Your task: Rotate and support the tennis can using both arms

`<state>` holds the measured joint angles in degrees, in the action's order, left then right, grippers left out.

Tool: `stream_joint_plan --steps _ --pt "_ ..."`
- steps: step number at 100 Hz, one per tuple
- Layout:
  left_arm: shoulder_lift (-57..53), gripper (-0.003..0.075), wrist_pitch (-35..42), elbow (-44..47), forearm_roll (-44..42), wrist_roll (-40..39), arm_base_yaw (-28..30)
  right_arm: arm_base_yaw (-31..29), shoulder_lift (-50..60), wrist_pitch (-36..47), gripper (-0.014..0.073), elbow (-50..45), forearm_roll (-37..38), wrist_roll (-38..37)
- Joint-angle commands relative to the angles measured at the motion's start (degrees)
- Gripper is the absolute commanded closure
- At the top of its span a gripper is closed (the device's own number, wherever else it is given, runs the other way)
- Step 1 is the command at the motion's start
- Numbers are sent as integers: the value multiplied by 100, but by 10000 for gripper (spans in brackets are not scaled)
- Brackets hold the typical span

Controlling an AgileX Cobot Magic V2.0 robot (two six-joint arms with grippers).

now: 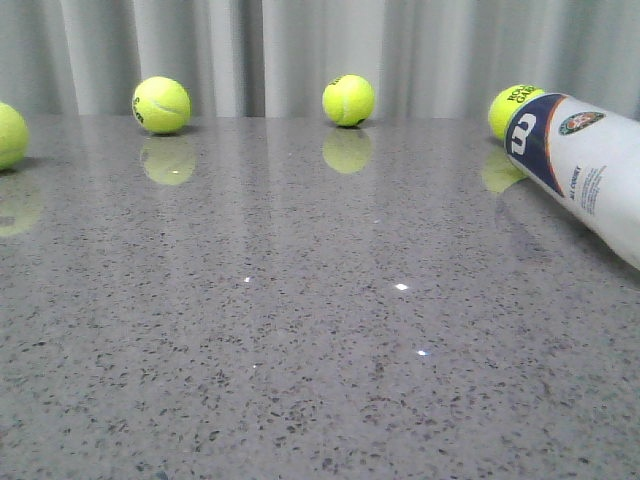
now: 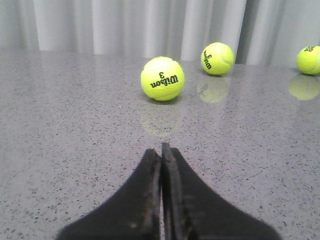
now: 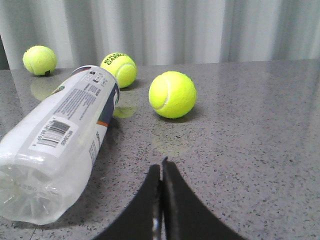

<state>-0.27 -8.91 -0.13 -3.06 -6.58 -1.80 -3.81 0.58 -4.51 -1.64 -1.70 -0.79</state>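
White tennis can lies untouched on our worktop; left hand and right hand are closed, empty.

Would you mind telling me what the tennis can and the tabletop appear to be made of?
The tennis can looks like thin clear plastic: its moulded, ribbed end is see-through, and a glossy printed label wraps the body. The tabletop looks like polished grey speckled stone or a stone-like composite; its sheen mirrors the tennis balls. Which of the two cannot be told.

Low front view; table-level wrist views.
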Motion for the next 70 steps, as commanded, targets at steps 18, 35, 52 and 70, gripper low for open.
stream_joint_plan --steps 18,35,52,70 --pt "-227 741 424 275 37 17 15 -38 127 451 659 118 -23 30" --pt "-227 741 424 275 37 17 15 -38 127 451 659 118 -23 30" --pt "-227 741 424 275 37 17 15 -38 127 418 659 150 -23 30" --pt "-227 741 424 275 37 17 15 -38 -136 162 659 608 -23 30"
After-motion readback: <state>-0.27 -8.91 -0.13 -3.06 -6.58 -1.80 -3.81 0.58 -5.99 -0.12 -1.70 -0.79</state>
